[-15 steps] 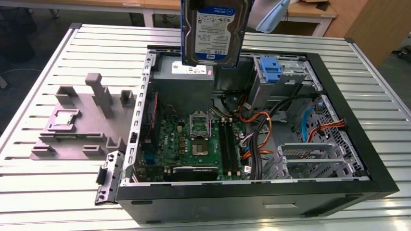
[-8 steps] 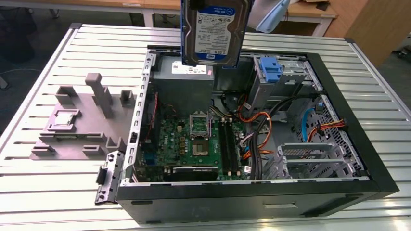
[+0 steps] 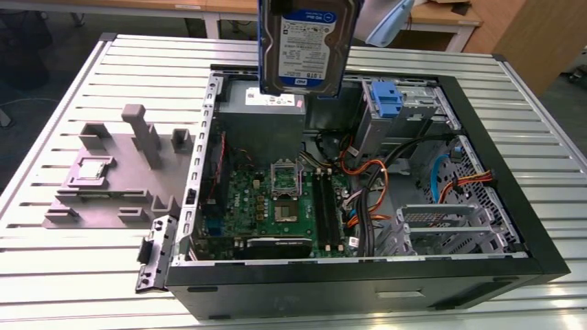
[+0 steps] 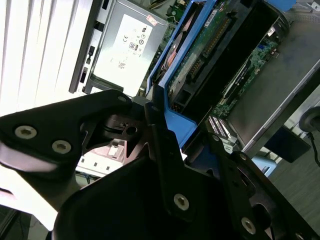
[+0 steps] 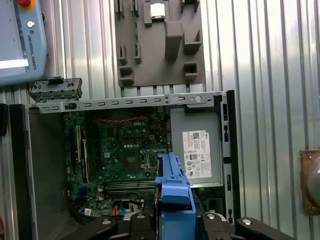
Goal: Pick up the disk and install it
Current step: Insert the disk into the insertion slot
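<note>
Black gripper (image 4: 184, 134) tight on the disk (image 3: 306, 41); disk upright above the computer case (image 3: 348, 289)

The disk (image 3: 306, 45) is cut off at its upper end by the exterior view's top edge.

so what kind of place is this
Likely a robotics lab: an open computer case on a slatted metal table, a grey parts holder beside it, a gripper holding a hard drive.
</note>
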`<state>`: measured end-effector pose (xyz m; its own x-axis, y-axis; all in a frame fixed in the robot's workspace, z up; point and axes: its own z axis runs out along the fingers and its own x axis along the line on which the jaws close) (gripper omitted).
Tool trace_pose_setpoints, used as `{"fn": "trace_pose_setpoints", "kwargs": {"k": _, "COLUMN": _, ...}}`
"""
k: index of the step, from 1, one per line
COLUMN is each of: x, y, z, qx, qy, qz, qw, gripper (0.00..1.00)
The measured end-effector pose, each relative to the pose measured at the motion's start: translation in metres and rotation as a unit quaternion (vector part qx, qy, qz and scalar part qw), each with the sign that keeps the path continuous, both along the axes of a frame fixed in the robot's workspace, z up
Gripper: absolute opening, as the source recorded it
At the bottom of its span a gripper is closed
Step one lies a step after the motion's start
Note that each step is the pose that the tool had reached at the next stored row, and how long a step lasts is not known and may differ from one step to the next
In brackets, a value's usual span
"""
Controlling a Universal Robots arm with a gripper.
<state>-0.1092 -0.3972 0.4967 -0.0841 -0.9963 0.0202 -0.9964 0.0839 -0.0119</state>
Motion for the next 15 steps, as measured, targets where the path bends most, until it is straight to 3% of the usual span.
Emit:
{"fn": "trace_pose_setpoints", "kwargs": {"k": 2, "x": 0.0, "y": -0.003, "z": 0.0, "qx": 0.0, "qy": 0.0, "qz": 0.0, "qw": 1.0, "gripper": 0.37}}
{"fn": "trace_pose_setpoints", "kwargs": {"k": 3, "x": 0.0, "y": -0.0076, "z": 0.0, "qx": 0.0, "qy": 0.0, "qz": 0.0, "qw": 1.0, "gripper": 0.37}}
{"fn": "trace_pose_setpoints", "kwargs": {"k": 11, "x": 0.0, "y": -0.0187, "z": -0.0001, "qx": 0.0001, "qy": 0.0, "qz": 0.0, "qw": 1.0, "gripper": 0.37}}
{"fn": "trace_pose_setpoints", "kwargs": {"k": 15, "x": 0.0, "y": -0.0214, "z": -0.0001, "qx": 0.0001, "qy": 0.0, "qz": 0.0, "qw": 1.0, "gripper": 0.37}}
